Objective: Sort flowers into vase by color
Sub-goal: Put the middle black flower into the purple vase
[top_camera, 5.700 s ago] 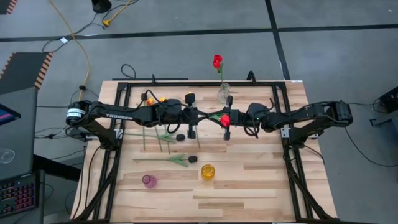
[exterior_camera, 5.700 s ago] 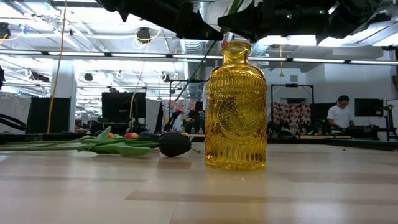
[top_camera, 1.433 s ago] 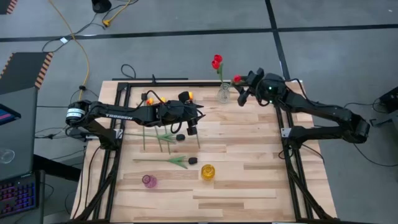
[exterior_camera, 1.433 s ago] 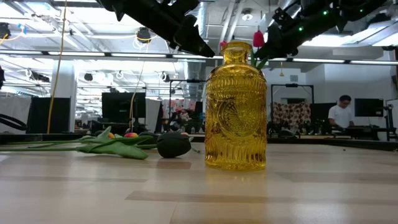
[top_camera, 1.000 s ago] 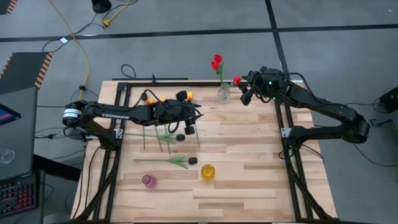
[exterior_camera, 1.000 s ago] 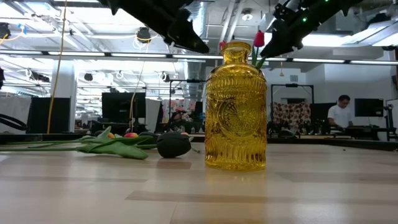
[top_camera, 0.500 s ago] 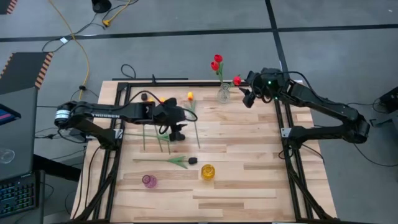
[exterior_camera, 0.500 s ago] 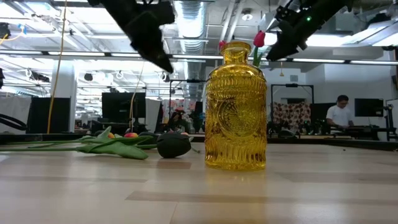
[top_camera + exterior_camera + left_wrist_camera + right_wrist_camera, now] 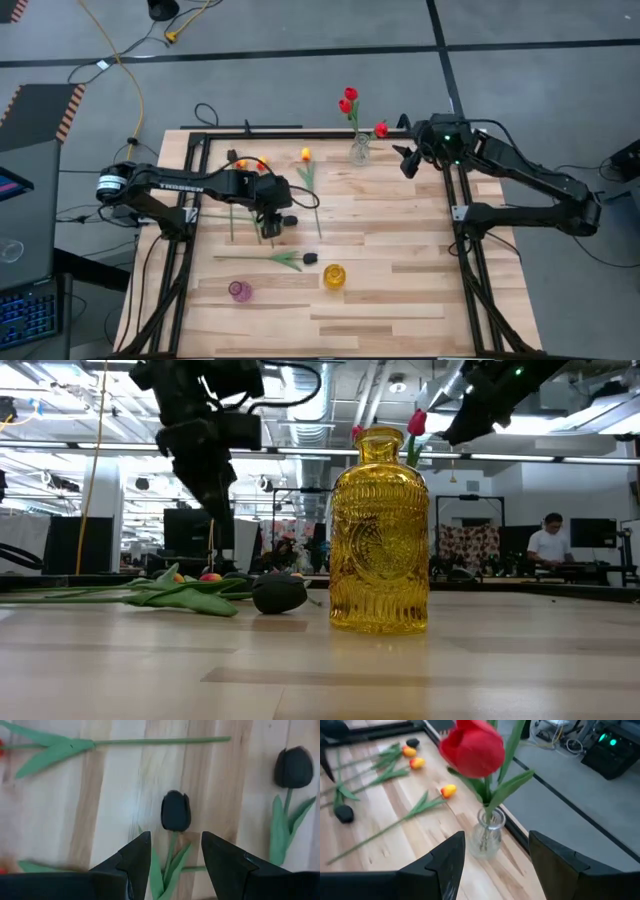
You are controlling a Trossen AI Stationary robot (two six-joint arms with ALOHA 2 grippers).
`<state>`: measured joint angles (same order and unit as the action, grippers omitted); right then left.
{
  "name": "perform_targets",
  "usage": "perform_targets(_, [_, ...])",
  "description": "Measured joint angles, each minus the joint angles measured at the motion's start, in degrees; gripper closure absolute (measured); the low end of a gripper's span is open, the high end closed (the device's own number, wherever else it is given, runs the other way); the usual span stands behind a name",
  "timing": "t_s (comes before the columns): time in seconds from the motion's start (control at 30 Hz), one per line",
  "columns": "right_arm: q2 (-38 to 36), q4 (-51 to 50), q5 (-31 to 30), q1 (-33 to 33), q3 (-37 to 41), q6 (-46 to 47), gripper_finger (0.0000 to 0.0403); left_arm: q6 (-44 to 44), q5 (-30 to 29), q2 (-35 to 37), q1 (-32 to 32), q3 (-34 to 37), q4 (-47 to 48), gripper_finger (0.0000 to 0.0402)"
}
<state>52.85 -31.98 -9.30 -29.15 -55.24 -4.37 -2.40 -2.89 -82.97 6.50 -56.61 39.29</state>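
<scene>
My left gripper [image 9: 270,230] points down, open, over the black flowers on the table's left half. In its wrist view its fingers stand on either side of one black tulip's stem, just short of the head [image 9: 175,811], and a second black tulip [image 9: 293,766] lies beside it. My right gripper [image 9: 405,160] is open beside the clear vase [image 9: 359,152], which holds the stems of red tulips [image 9: 471,747]. Yellow-orange tulips [image 9: 305,154] lie flat at the far left. A yellow vase [image 9: 334,276] and a pink vase [image 9: 240,291] stand toward the near edge.
Another black tulip [image 9: 310,258] lies with its stem along the table, left of the yellow vase [image 9: 379,530]. A black frame [image 9: 320,131] runs round the table top. Bare wood fills the table's right half and near edge. A person stands in the room far behind.
My left gripper has tipped from nearly level to pointing down, and has sunk toward the table's left and near side, over the black tulips. My right gripper has drawn back a little from the clear vase toward the right edge, open. The red tulip stays in the vase.
</scene>
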Motion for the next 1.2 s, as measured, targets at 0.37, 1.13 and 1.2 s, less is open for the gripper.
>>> perform_targets(0.37, [-2.68,-1.27,0.26,5.66,0.00,2.90,0.0157,-1.05,-0.28,-2.37,0.00,3.45,-0.95,0.0237])
perform_targets(1.13, [4.33,-0.48,0.26,15.76,0.02,3.05,0.0157,-3.27,-0.19,-14.08,-0.02,5.56,-2.36,0.0259])
perform_targets(1.2, [5.27,-0.23,0.26,16.10,0.02,3.03,0.0157,-3.27,-0.29,-14.10,-0.02,5.56,-2.38,0.0277])
